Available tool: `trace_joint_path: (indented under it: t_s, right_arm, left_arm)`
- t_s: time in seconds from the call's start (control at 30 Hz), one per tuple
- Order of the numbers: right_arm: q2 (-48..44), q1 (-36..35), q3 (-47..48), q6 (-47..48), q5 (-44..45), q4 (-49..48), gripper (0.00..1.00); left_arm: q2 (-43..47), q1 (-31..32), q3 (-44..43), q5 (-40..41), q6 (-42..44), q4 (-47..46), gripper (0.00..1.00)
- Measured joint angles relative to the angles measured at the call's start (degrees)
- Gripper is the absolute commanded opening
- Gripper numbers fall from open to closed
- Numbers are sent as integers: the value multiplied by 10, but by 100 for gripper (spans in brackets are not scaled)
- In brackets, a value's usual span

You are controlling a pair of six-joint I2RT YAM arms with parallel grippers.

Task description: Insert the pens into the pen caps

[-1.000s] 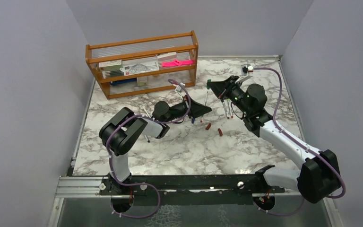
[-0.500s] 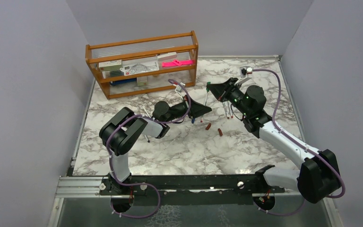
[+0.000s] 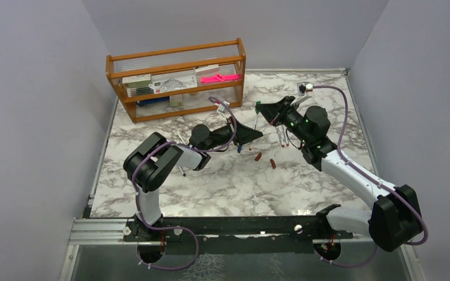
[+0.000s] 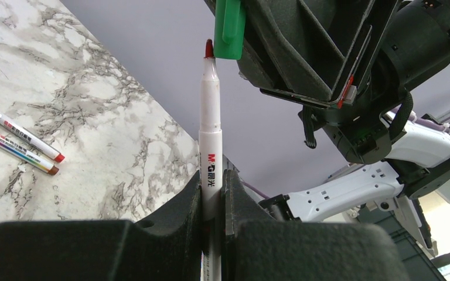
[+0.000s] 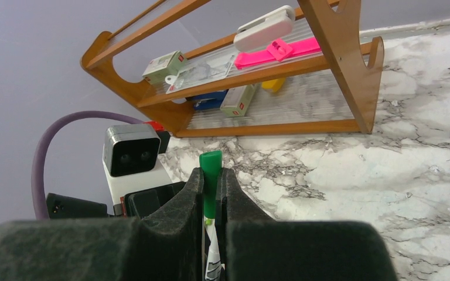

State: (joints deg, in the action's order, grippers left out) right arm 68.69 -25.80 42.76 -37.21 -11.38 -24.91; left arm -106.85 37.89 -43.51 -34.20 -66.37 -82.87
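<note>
My left gripper [image 4: 212, 175] is shut on a white pen [image 4: 210, 134] with a dark red tip, held pointing up. My right gripper [image 5: 211, 172] is shut on a green cap [image 5: 211, 175]. In the left wrist view the green cap [image 4: 229, 26] hangs just above and right of the pen tip, very close. In the top view the left gripper [image 3: 254, 136], the pen [image 3: 256, 123], the cap [image 3: 258, 106] and the right gripper [image 3: 265, 108] meet above mid-table. Two pens [image 3: 281, 136], a blue cap [image 3: 239, 148] and two red caps [image 3: 258, 156] [image 3: 273, 163] lie on the table.
A wooden rack [image 3: 176, 79] with boxes and a pink item stands at the back left. A thin pen [image 3: 181, 167] lies by the left arm. The two loose pens also show in the left wrist view [image 4: 20, 132]. Grey walls enclose the marble table [image 3: 222, 187].
The right gripper with the green cap shifted slightly down a second ago, then held still. The left gripper and its pen have not moved.
</note>
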Motion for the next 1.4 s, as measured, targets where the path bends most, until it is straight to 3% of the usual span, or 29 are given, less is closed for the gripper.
trace_joint_path:
  t_s: [1.4]
  right_arm:
    - [15, 0, 21, 0, 18, 0, 2]
  left_arm:
    - [0, -5, 0, -1, -2, -7, 0]
